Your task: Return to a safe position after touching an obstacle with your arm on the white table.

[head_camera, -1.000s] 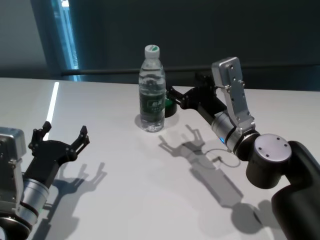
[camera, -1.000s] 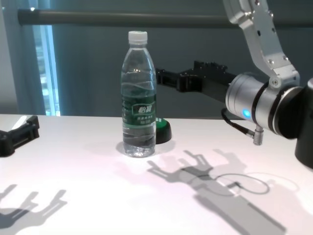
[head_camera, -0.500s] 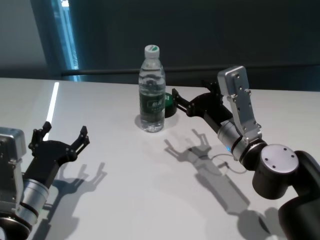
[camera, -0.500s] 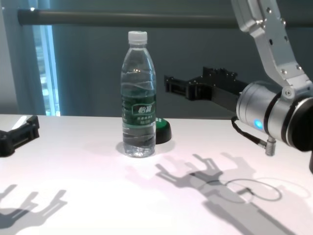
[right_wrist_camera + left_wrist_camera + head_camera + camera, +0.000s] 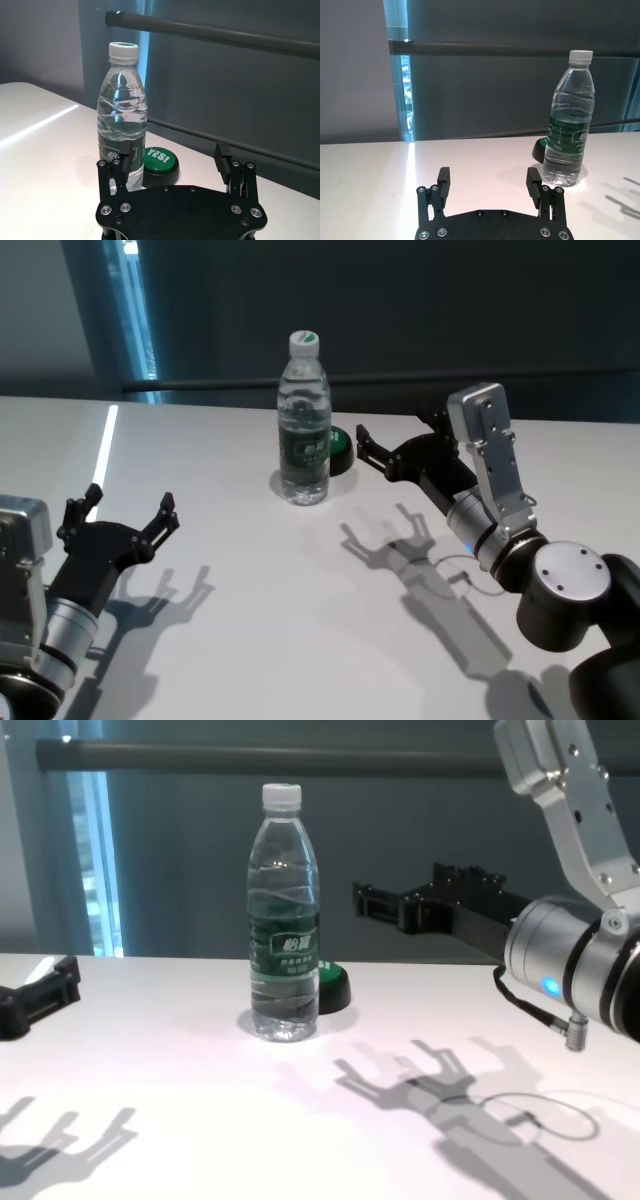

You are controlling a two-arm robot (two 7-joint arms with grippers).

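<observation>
Bottle (image 5: 304, 420) upright holding water, right hand (image 5: 390, 447) beside

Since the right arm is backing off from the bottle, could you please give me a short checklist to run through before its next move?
1. Water bottle upright on the white table: ok.
2. Right gripper clear of the bottle, a gap showing in the chest view: ok.
3. Right gripper open and holding nothing: ok.
4. Green button behind the bottle not touched by either gripper: ok.
5. Left gripper parked open at the table's near left, far from the bottle: ok.
6. Free space behind the right elbow for further retreat: cannot tell, out of view.
</observation>
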